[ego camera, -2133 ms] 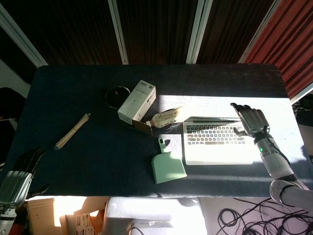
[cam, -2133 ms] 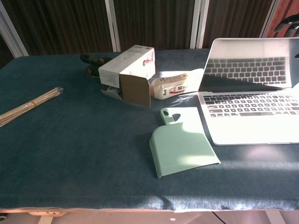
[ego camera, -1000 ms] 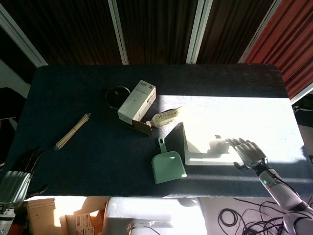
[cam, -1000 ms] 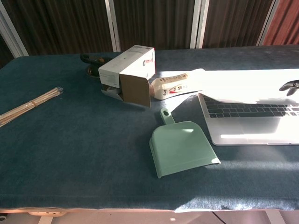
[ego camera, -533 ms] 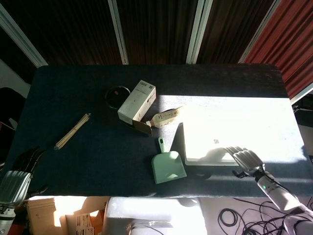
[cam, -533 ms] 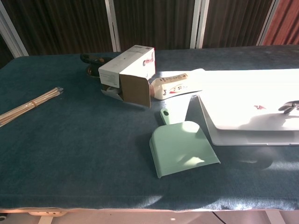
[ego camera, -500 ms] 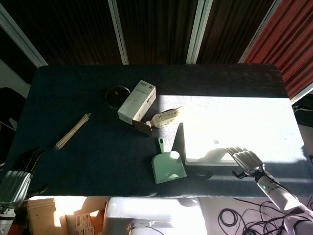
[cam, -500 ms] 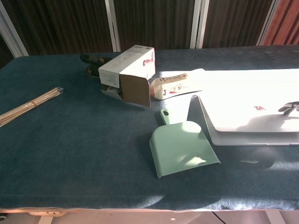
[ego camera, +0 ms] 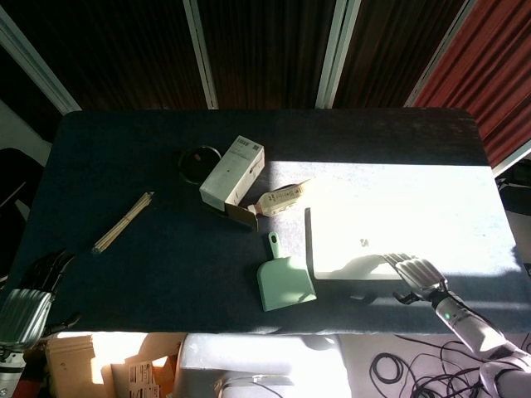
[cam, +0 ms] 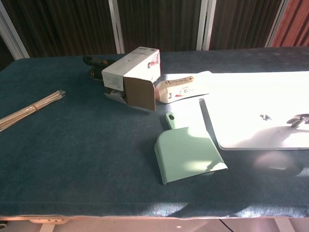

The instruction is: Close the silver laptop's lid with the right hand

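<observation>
The silver laptop lies in bright sunlight on the right of the table, its lid flat down on the base. My right hand rests on the lid's front right corner with fingers spread and nothing gripped; only its fingertips show at the chest view's right edge. My left hand hangs off the table's front left corner, holding nothing, fingers loosely curled.
A mint green dustpan lies just left of the laptop. Behind it lie a tube, a white carton and a black round lid. A bundle of wooden sticks lies at the left.
The laptop's lid has swung from upright to flat shut under my right hand, which came forward and down with it. The left hand has not moved.
</observation>
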You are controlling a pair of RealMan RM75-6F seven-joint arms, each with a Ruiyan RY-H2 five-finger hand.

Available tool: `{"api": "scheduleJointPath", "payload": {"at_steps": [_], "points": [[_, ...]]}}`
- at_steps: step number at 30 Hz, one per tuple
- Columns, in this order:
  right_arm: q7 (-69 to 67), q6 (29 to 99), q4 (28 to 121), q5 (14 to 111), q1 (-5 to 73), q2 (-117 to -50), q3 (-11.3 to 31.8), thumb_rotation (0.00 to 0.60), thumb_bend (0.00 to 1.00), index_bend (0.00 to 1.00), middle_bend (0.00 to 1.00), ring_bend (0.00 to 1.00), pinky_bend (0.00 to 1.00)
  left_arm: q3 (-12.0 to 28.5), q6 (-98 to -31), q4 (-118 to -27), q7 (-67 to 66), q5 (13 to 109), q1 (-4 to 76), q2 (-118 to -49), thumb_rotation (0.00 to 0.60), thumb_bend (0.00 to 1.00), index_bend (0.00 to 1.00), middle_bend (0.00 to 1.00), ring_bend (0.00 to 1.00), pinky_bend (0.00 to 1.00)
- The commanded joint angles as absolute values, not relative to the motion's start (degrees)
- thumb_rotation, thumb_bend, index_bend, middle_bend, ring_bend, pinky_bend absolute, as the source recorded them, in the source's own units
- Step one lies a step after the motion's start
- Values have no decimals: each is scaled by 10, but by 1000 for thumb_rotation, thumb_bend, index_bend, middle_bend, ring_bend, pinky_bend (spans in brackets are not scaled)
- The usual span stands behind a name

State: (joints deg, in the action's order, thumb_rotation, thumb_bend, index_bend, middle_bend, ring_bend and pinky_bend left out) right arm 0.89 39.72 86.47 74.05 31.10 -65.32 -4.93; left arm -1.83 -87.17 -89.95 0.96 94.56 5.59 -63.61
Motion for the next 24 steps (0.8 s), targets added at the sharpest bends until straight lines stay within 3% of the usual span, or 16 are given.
{"api": "scheduleJointPath", "payload": {"at_steps": [1, 6, 11, 17, 21, 24], "points": [[3, 394, 855, 744, 310, -659, -49, 600, 298, 0, 95, 57, 197, -19, -872, -900, 10, 946, 56, -636, 600, 26, 0, 13, 0, 107], [-7, 407, 860, 757, 305, -653, -48, 600, 298, 0, 93, 57, 197, -19, -874, -899, 10, 947, 55, -636, 600, 26, 0, 13, 0, 107], [-26, 467, 895, 797, 282, -623, -48, 600, 298, 0, 90, 54, 195, -19, -878, -898, 13, 950, 53, -635, 600, 26, 0, 13, 0, 107], [-27, 606, 949, 861, 223, -572, -54, 600, 298, 0, 79, 35, 176, -19, -896, -888, 27, 969, 53, -638, 600, 26, 0, 27, 4, 107], [-16, 643, 958, 872, 207, -564, -54, 600, 298, 0, 67, 22, 149, -20, -901, -884, 31, 975, 53, -639, 600, 26, 0, 38, 8, 107], [28, 766, 979, 899, 146, -557, -53, 600, 280, 0, 20, 0, 67, -25, -904, -880, 41, 982, 51, -638, 600, 26, 0, 38, 9, 107]]}}
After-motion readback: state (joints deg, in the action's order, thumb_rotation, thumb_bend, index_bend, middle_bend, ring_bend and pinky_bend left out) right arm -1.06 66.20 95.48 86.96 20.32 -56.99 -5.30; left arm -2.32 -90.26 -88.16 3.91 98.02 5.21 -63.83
